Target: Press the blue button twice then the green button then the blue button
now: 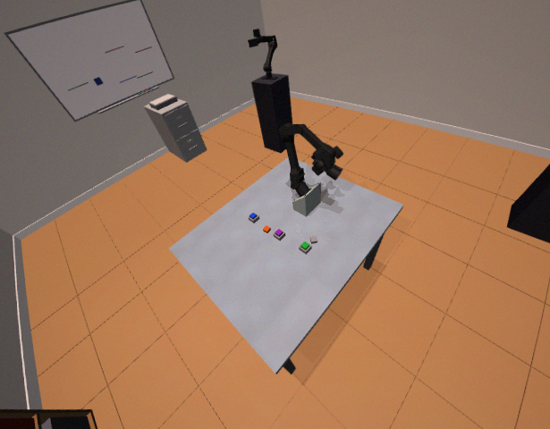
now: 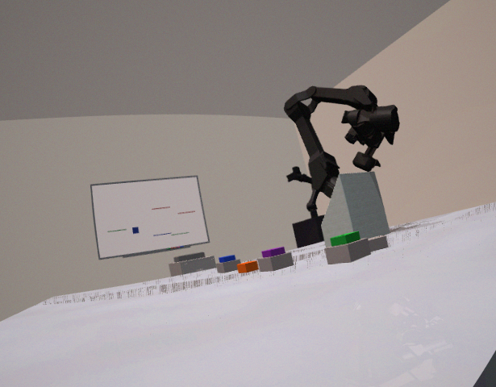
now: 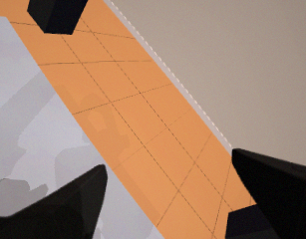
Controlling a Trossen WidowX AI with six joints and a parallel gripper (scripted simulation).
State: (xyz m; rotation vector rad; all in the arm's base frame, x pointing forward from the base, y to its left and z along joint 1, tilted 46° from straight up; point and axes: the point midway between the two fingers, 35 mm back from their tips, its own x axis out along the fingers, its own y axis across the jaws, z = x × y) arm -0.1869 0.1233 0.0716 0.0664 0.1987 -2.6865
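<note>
Blue button: risks before a press, jaws raised and apart

Blue button (image 1: 252,215) (image 2: 227,258) sits on its base on the surface (image 1: 247,286) (image 2: 197,333), at one end of the button row. Cap appears proud of the base. Orange block (image 1: 266,229) (image 2: 248,267) lies between it and the purple button (image 1: 279,232) (image 2: 273,251); green button (image 1: 305,245) (image 2: 344,239) is at the far end, beside a grey block (image 1: 313,239) (image 2: 378,243).

Failure modes (judged):
- Low sweep toward blue could strike the upright grey panel (image 1: 307,203) (image 2: 358,205), between arm and row.
- Low travel from blue to green could nudge the orange block or press purple.
- Spread fingers could straddle the cap; closing them first seems wise.
- Off-centre descent on green could catch the grey block.
- Shallow press or incomplete release could spoil the double blue count.

Relative position: jaws are high and well apart from blue, on the other side of the panel. Wrist view shows them wide open, nothing held; no button is in that view. Presses completed: cannot tell.
</note>
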